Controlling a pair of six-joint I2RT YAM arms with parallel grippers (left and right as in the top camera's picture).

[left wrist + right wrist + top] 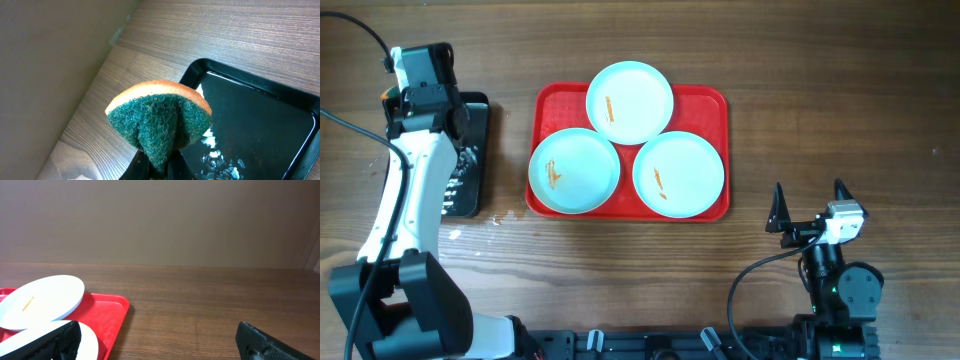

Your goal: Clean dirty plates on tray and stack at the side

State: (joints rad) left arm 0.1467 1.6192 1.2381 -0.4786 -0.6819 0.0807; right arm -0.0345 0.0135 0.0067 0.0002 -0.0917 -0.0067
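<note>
Three pale plates sit on the red tray: one at the back, one front left, one front right, each with an orange smear. My left gripper is shut on a sponge with a green scrub face and orange back, folded between the fingers, above the black bin. In the overhead view this gripper is over the bin, left of the tray. My right gripper is open and empty, right of the tray's front corner. Its view shows the tray and the back plate.
The black bin holds shallow water with white foam flecks. A few wet drops lie on the wooden table near the bin's front right corner. A wall rises behind the table's far edge.
</note>
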